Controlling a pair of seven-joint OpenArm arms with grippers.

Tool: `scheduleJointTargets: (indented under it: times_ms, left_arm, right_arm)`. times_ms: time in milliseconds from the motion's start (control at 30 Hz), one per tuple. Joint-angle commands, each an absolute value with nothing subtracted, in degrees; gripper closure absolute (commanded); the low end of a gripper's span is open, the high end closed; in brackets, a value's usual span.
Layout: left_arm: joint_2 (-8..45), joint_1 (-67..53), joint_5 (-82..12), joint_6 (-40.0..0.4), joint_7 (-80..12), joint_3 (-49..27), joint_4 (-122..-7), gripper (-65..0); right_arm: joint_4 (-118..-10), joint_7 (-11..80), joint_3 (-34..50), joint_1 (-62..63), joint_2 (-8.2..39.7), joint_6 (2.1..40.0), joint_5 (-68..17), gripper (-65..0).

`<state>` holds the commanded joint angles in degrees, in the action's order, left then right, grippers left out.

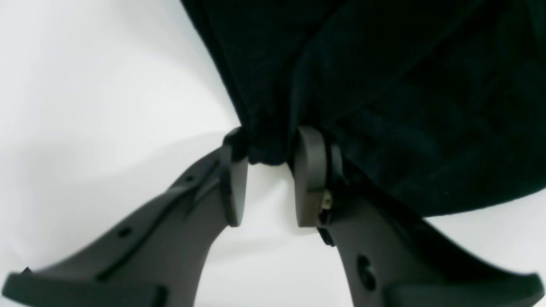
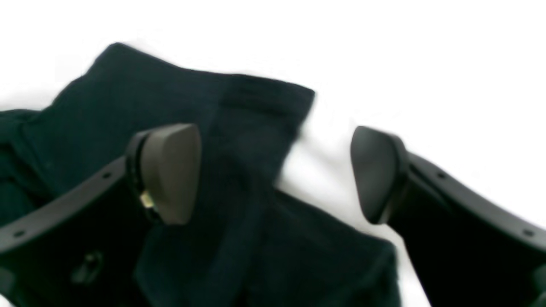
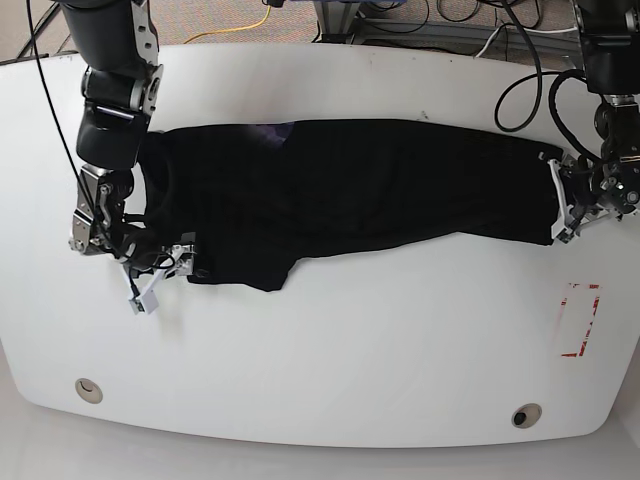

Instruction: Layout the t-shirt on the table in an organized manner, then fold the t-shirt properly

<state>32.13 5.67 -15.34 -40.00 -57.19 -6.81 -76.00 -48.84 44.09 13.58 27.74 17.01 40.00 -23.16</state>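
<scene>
Left end effector [image 1: 268,149] pinches a bunched edge of the black t-shirt [image 3: 350,190] between its 2 fingers, just above the white table [image 3: 330,340]. Right end effector [image 2: 277,175] hangs spread wide over a sleeve, gripping nothing. Between both end effectors the shirt lies stretched lengthwise, still wrinkled.

**Shirt across the table**

The shirt [image 3: 350,185] lies lengthwise across the table's [image 3: 330,340] far half. Right gripper [image 3: 150,285] at the shirt's near-left end; left gripper [image 3: 562,200] at its right end. Tape mark [image 3: 580,320] near right; holes [image 3: 88,388] along the front edge.
</scene>
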Motion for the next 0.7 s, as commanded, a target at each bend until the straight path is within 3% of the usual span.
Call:
scheduleJointTargets:
  times_ms: [133,400,500,700]
  left_arm:
    - [32.13,5.67,-15.34,-40.00,-57.19,-6.81,-76.00,-16.9]
    - [32.13,5.58,-15.34,-40.00,-57.19,-6.81,-76.00,-16.9]
    - [32.13,5.58,-15.34,-40.00,-57.19,-6.81,-76.00,-16.9]
    - [32.13,5.32,-15.34,-40.00,-57.19,-6.73,-76.00,-16.9]
  right_arm:
    - [-48.84,44.09,13.14,27.74,15.60,40.00,-23.08,-49.1]
    - [-48.84,44.09,13.14,29.14,14.11,40.00,-22.64,-19.3]
    - [-48.84,44.09,13.05,29.49,13.93,40.00,-22.64,-12.4]
    - [-53.23,48.13,13.05,30.64,13.93,40.00,-23.08,-10.3]
